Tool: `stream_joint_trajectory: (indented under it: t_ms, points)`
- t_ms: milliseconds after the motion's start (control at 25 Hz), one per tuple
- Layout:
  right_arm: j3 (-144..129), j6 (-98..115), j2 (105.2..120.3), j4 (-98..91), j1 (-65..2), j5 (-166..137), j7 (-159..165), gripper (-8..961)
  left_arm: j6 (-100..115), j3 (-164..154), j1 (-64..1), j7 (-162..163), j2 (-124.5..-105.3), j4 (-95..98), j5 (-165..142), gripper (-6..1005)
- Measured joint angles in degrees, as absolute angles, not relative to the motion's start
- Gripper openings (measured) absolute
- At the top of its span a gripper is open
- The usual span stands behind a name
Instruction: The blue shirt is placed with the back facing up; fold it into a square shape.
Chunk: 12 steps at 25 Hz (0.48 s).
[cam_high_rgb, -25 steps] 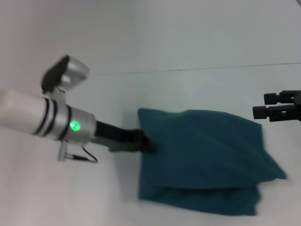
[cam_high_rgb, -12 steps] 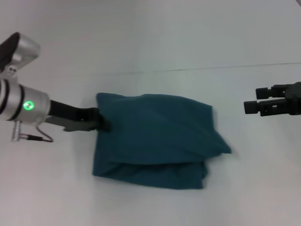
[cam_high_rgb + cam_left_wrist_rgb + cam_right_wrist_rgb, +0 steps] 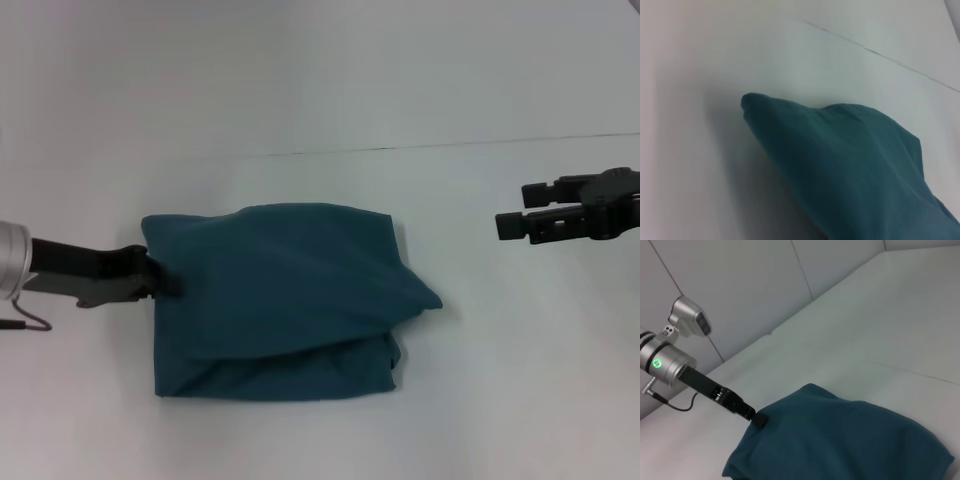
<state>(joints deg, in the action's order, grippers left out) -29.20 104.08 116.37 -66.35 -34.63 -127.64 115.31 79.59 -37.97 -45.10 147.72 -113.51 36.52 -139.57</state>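
Note:
The blue shirt (image 3: 280, 300) lies folded into a rough, puffy rectangle on the white table (image 3: 500, 380), with one corner sticking out to the right. My left gripper (image 3: 163, 283) is shut on the shirt's left edge, low over the table. In the right wrist view, the same left gripper (image 3: 758, 419) pinches the shirt (image 3: 840, 445) at its edge. The left wrist view shows only the shirt (image 3: 850, 160), bulging up from the surface. My right gripper (image 3: 512, 208) hovers open to the right of the shirt, apart from it and holding nothing.
A thin dark seam (image 3: 450, 146) runs across the white table behind the shirt. Pale panelled walls (image 3: 740, 285) rise beyond the surface. No other objects are in view.
My left gripper has dragged the shirt well to the left across the table, still holding its edge. The right gripper has drifted slightly left.

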Motion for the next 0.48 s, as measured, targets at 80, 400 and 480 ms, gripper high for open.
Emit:
stream_joint_trajectory:
  t_ms: [80, 400, 480]
  points:
    - [-29.94, 103.98, 116.4, -66.35, -34.75, -127.7, 115.71, 940, 80.33, -37.53, -44.62, 148.37, -113.49, 36.51, -139.58, 95]
    - [-30.72, 102.8, 116.76, -65.76, -34.71, -127.45, 115.42, 940, 82.1, -33.98, -39.55, 147.18, -114.09, 41.2, -139.18, 135]
    - [-30.81, 101.64, 116.98, -64.6, -34.76, -127.42, 114.78, 940, 83.0, -31.31, -38.53, 144.41, -114.27, 41.92, -139.11, 172]
